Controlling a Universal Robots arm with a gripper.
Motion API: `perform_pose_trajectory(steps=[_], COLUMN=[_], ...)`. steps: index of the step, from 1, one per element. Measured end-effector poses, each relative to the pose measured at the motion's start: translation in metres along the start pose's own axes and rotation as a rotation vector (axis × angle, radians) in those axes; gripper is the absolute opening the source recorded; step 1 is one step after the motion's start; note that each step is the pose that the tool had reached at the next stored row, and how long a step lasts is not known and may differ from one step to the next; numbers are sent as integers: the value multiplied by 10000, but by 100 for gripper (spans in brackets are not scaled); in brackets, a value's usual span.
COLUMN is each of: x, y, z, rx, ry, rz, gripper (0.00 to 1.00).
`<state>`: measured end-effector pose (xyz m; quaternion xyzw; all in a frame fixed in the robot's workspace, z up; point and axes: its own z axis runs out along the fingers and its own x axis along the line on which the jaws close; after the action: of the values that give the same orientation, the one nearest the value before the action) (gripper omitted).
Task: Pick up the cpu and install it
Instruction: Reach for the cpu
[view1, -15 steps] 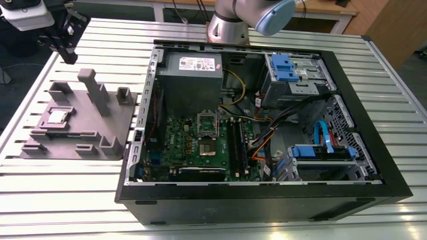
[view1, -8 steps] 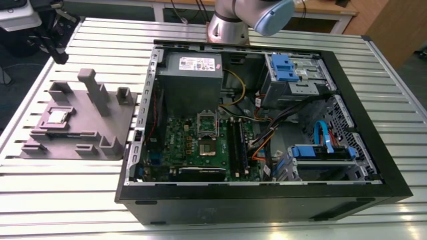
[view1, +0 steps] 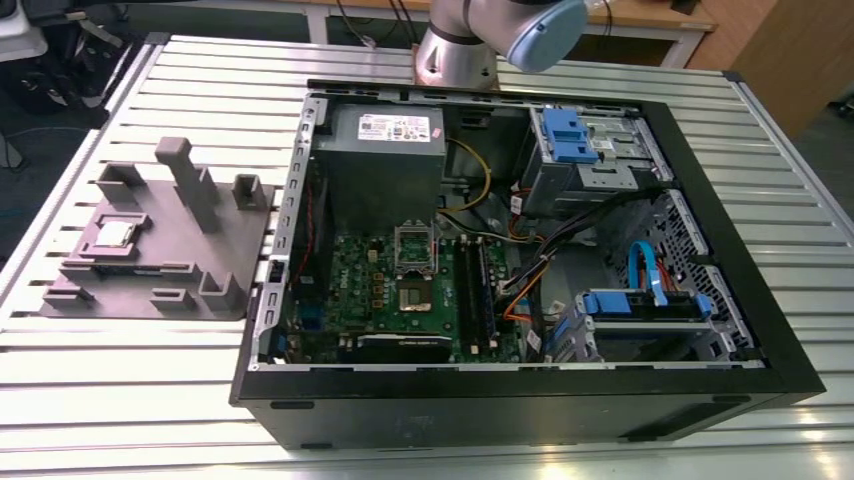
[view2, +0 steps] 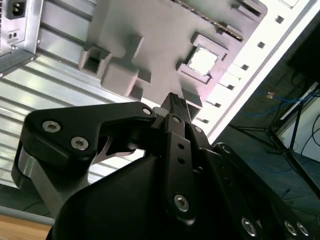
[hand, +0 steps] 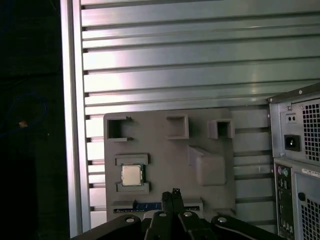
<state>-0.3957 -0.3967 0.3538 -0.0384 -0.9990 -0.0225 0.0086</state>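
Observation:
The cpu (view1: 114, 234) is a small silver square chip lying flat in a recess of the grey plastic fixture (view1: 160, 250), at the exterior view's left. Both wrist views show the cpu (hand: 131, 175) (view2: 202, 60) from well above. My gripper (hand: 172, 194) (view2: 175, 102) hangs high over the fixture's far edge, off to one side of the chip and apart from it. Its black fingers are shut together with nothing between them. The green motherboard (view1: 400, 290) lies inside the open computer case (view1: 507, 400), with a square metal-framed socket (view1: 416, 247) near its middle.
The fixture (hand: 170, 160) carries several raised grey blocks and posts (view1: 187, 180). Inside the case are a grey power supply (view1: 387, 150), blue drive brackets (view1: 567, 135) and loose cables (view1: 534, 250). The slatted metal table (view1: 134, 380) ends close beside the fixture (hand: 75, 125).

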Motion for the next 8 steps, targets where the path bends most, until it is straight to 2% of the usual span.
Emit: perform_pose_trajectory(steps=[4,8], x=[165,271], y=[-13,-22], z=[16,26], rx=[1,0], ry=[22,53], rz=[2,3], gripper=[11,11])
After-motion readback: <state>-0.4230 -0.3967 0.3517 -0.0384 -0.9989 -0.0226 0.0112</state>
